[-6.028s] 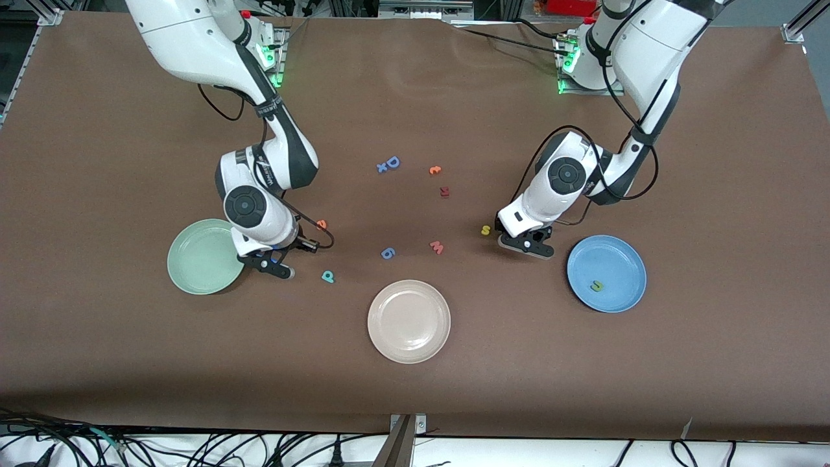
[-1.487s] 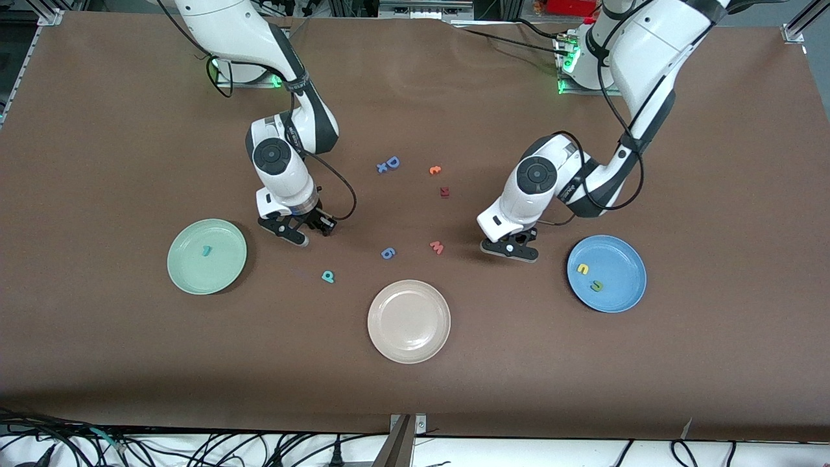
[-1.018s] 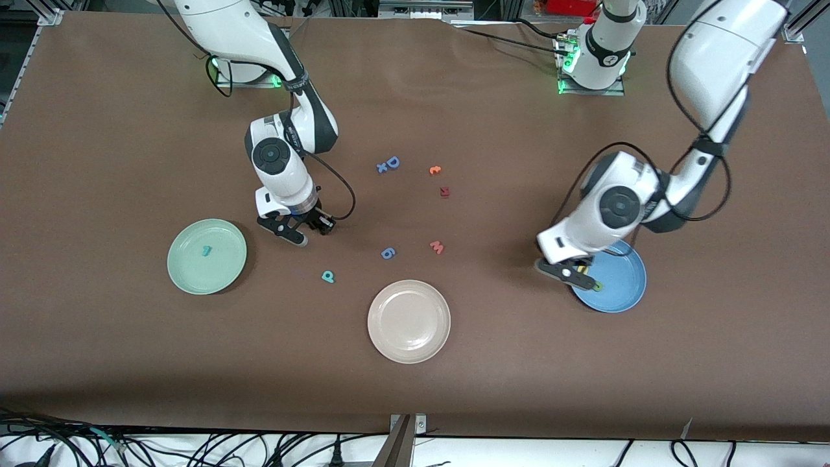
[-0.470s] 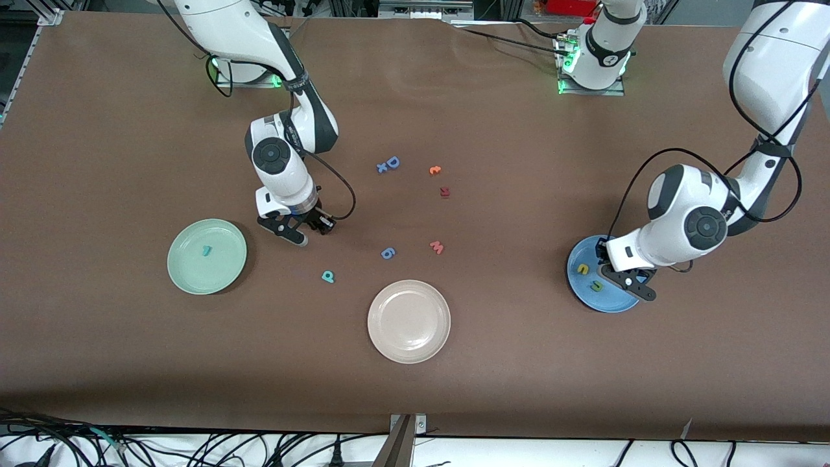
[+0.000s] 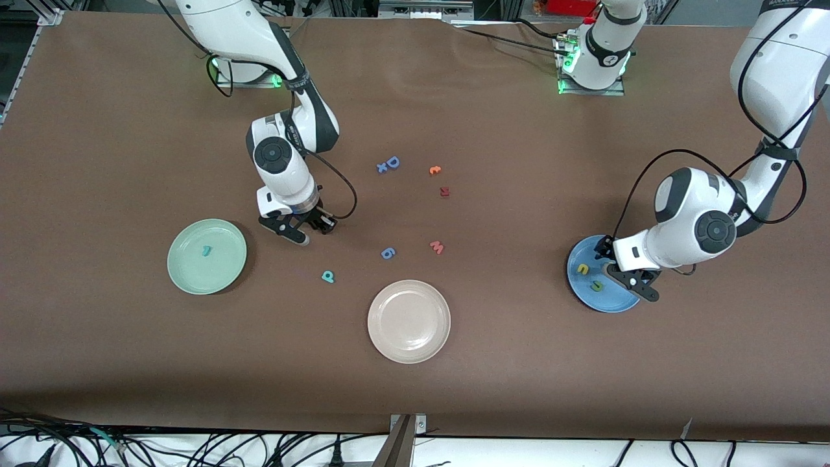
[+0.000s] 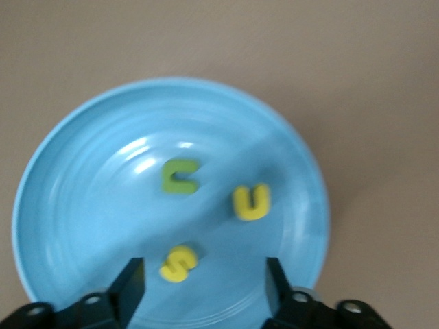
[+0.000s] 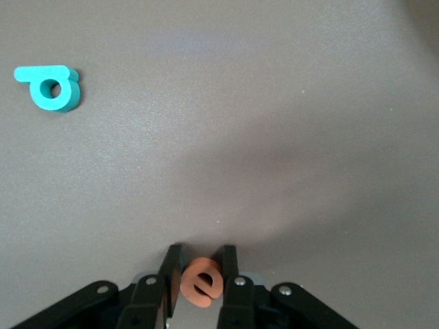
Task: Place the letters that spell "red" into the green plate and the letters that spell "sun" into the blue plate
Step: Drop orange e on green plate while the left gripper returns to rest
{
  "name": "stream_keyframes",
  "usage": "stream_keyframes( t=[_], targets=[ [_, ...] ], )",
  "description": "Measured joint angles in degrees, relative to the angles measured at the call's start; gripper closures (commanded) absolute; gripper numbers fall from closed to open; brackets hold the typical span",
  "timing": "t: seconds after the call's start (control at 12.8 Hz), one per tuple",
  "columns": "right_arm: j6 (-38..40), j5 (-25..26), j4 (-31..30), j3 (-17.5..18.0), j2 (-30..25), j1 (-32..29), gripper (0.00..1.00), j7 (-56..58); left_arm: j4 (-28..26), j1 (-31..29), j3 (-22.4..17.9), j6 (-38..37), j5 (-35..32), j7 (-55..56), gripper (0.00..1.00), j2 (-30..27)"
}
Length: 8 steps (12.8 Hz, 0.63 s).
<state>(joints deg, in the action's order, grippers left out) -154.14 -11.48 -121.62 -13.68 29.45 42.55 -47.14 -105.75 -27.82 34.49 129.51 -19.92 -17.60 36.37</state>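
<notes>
The blue plate (image 5: 606, 301) holds a yellow "u" (image 6: 252, 202), a green "n" (image 6: 180, 177) and a yellow "s" (image 6: 179, 263). My left gripper (image 6: 202, 288) hangs open just over this plate (image 6: 82, 205), the "s" lying loose between its fingers; the front view shows this gripper (image 5: 632, 282) at the plate's edge. My right gripper (image 7: 202, 255) is shut on the orange "e" (image 7: 201, 282), low over the table beside the green plate (image 5: 194, 272). A teal "r" (image 5: 207, 250) lies in that plate. The teal "d" (image 5: 328, 277) lies on the table.
A beige-white plate (image 5: 408, 321) sits near the front camera. Mid-table lie a blue "6" (image 5: 388, 253), a pinkish "w" (image 5: 436, 246), a dark red letter (image 5: 444, 191), an orange "c" (image 5: 435, 170) and a blue "D" (image 5: 391, 162).
My left gripper swung from mid-table to over the blue plate and opened, leaving the yellow "s" in the plate. My right gripper moved from the green plate's edge to the "e" and shut on it.
</notes>
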Motion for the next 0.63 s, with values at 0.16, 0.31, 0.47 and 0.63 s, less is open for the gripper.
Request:
stream_keyframes(
  t=[0.16, 0.31, 0.47, 0.63],
  targets=[
    [0.7, 0.0, 0.3, 0.0, 0.0, 0.1, 0.87, 0.0, 2.8, 0.0, 4.0, -5.3, 0.1, 1.9, 0.00, -1.6],
    [3.1, 0.0, 1.3, 0.1, 0.0, 0.3, 0.87, 0.2, 9.0, 0.3, 8.3, -15.9, 0.2, 6.5, 0.00, -3.3],
    [4.7, 0.0, 2.5, 0.0, 0.1, 0.2, 0.87, 0.8, 17.0, 3.2, 10.2, -26.4, 0.3, 11.8, 0.00, -4.2],
    [7.5, 0.0, 4.2, -1.2, 0.1, 0.1, 0.87, 3.0, 23.2, 7.2, 10.3, -34.6, 0.9, 18.5, 0.00, -4.6]
  ],
)
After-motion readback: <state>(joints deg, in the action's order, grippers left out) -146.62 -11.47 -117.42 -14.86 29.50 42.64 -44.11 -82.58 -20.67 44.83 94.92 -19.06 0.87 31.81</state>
